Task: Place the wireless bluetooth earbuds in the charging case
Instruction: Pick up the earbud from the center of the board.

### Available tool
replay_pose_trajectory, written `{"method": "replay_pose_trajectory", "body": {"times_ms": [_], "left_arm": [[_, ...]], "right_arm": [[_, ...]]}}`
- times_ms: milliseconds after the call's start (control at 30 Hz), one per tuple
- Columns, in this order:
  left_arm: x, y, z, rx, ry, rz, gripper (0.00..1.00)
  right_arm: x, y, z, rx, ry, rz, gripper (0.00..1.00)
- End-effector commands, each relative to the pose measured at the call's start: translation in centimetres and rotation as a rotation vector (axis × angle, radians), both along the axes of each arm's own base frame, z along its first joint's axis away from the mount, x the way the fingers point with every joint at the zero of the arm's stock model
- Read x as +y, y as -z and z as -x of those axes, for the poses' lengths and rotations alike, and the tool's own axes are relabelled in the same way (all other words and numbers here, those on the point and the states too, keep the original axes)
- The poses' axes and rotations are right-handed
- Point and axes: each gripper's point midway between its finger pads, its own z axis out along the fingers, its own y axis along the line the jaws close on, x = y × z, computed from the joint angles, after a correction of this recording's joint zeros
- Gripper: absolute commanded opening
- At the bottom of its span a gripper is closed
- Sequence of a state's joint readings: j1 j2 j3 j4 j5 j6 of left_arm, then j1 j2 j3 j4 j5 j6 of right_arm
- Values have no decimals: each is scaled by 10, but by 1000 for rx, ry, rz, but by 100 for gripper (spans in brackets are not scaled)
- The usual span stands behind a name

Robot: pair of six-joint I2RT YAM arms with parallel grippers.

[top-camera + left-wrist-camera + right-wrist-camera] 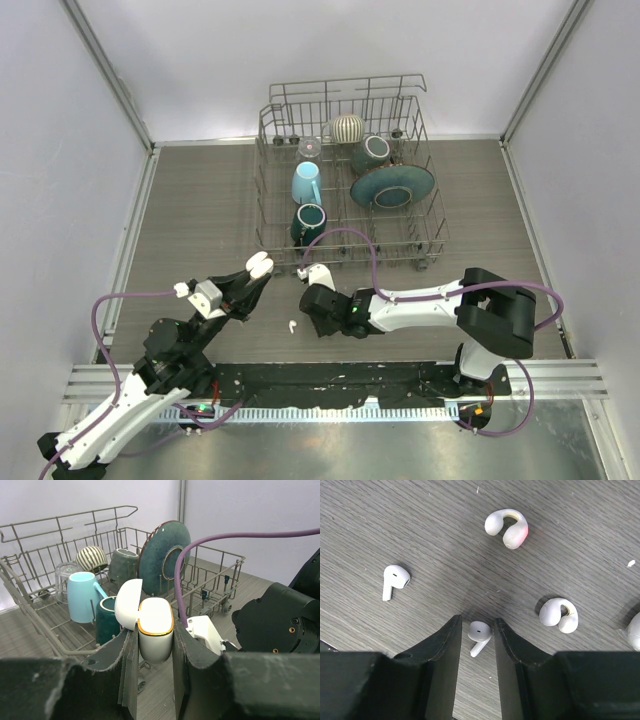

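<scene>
We are finding no words, numbers, brands or signs to read in any of the three views. The case [156,630] and the earbuds [480,631] are showing no lettering that we can make out.
</scene>
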State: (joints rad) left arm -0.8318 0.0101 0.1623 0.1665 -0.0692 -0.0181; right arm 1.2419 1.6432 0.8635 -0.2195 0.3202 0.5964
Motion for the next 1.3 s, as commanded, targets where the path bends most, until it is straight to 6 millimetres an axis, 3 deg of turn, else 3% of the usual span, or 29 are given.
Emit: {"method": "replay_pose_trajectory", "body": {"times_ms": [0,733,867,1267], "left_arm": [[8,-25,8,-65,4,70,0],[8,-24,8,-64,5,71,0],[7,-24,8,-64,7,71,0],[7,-24,7,-62,6,71,0]], "right_arm": [[-3,-9,-2,-20,18,-9,38],[-3,-8,1,-5,45,-11,32],[-4,-10,1,-8,49,-13,37],[-6,-13,0,-20,69,-6,36]]}}
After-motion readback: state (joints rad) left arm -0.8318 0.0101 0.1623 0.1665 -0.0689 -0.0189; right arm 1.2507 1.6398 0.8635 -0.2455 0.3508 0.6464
